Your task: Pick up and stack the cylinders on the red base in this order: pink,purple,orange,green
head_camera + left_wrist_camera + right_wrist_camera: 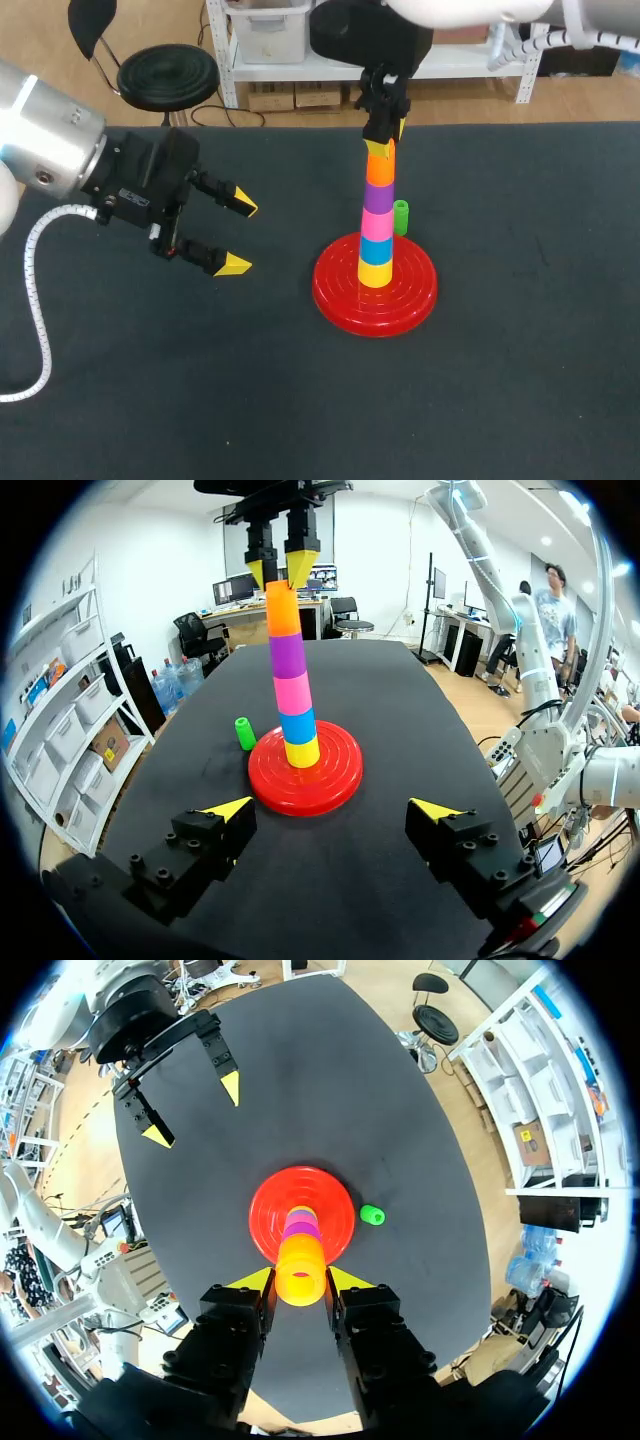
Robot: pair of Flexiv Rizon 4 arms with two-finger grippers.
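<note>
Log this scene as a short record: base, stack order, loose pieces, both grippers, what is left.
base: red base, on the table
stack, bottom to top: yellow cylinder, blue cylinder, pink cylinder, purple cylinder, orange cylinder
loose: green cylinder, on the table beside the base
right gripper: shut on the orange cylinder at the stack's top
left gripper: open, empty, off to the side of the base
left to do: green cylinder not yet stacked

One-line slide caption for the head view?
Right claw grips the orange plastic cylinder atop the stack on the round red base; small green cylinder sits beside it; left claw open.
</note>
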